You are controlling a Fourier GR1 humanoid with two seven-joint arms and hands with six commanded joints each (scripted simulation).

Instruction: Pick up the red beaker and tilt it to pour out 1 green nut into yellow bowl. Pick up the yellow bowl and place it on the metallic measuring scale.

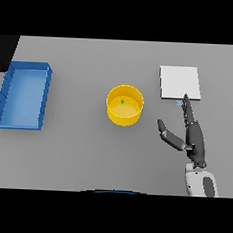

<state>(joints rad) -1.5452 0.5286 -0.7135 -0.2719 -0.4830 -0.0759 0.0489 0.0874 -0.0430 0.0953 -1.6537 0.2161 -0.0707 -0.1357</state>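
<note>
The yellow bowl [124, 106] stands upright in the middle of the table, with one small green nut [122, 101] lying inside it. To its right, at the back, lies the flat metallic measuring scale [180, 82]. My right hand [195, 139] is open to the right of the bowl, apart from it; its straight fingers point up toward the scale's front edge and the thumb sticks out to the left. No red beaker shows in the head view. My left hand shows only in part.
A blue rectangular bin [24, 94] sits at the left side of the table. Part of my left hand shows at the far left back corner.
</note>
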